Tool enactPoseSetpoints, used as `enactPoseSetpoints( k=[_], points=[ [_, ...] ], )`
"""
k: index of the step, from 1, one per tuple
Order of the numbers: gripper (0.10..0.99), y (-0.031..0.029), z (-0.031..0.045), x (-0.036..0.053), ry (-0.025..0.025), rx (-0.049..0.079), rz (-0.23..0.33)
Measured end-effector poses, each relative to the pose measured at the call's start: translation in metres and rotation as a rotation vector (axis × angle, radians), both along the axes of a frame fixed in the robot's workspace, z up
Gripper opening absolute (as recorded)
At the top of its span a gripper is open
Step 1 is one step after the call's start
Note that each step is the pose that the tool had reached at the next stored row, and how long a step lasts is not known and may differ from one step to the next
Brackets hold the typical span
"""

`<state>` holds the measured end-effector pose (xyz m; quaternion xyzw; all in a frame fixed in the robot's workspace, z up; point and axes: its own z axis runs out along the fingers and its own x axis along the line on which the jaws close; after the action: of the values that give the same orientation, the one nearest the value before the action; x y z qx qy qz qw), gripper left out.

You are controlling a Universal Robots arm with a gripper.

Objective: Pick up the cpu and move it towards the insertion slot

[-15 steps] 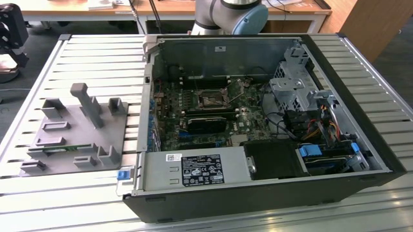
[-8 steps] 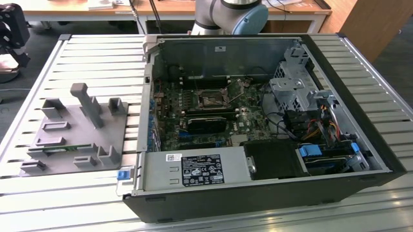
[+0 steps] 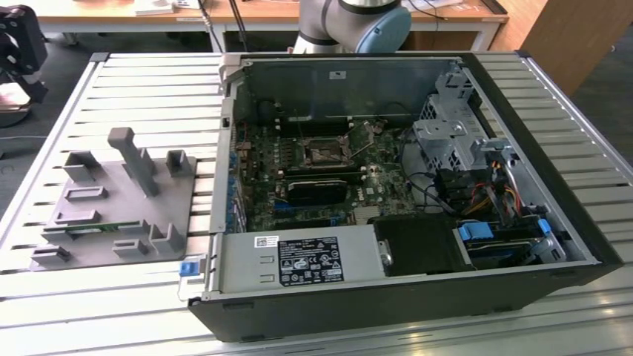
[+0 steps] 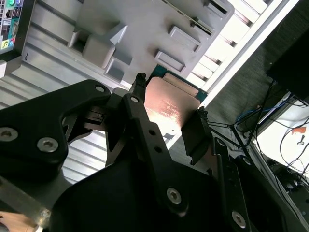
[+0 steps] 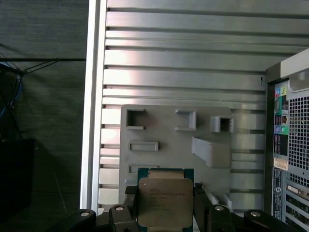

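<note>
In both wrist views my gripper (image 5: 164, 194) (image 4: 171, 96) is shut on the cpu (image 5: 164, 202) (image 4: 171, 110), a flat square chip with a silvery plate. A black finger (image 5: 202, 205) presses on each of two opposite edges. The chip hangs well above the grey tray (image 5: 164, 130) (image 4: 120, 24) on the slatted table. In the exterior view the insertion slot (image 3: 324, 152), a small square socket with a metal frame and dark centre, lies on the motherboard inside the open computer case (image 3: 396, 185). The tray (image 3: 109, 200) stands to the exterior view's left of the case.
The tray has upright posts (image 3: 133, 159) and rectangular recesses. The case's rear panel (image 5: 289, 145) rises beside the tray. Inside the case are a power supply (image 3: 296, 259), a drive cage (image 3: 455, 141) and cables (image 3: 494, 193). The arm's base (image 3: 356, 22) stands behind the case. The table edge (image 5: 91, 121) drops to a dark floor.
</note>
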<state>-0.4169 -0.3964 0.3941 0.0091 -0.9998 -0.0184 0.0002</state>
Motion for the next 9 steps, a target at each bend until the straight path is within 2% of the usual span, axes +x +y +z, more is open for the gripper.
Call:
enactPoseSetpoints(
  k=[9],
  points=[
    [0.545,0.0003,0.0,0.0034,-0.0001,0.0,0.0]
  ],
)
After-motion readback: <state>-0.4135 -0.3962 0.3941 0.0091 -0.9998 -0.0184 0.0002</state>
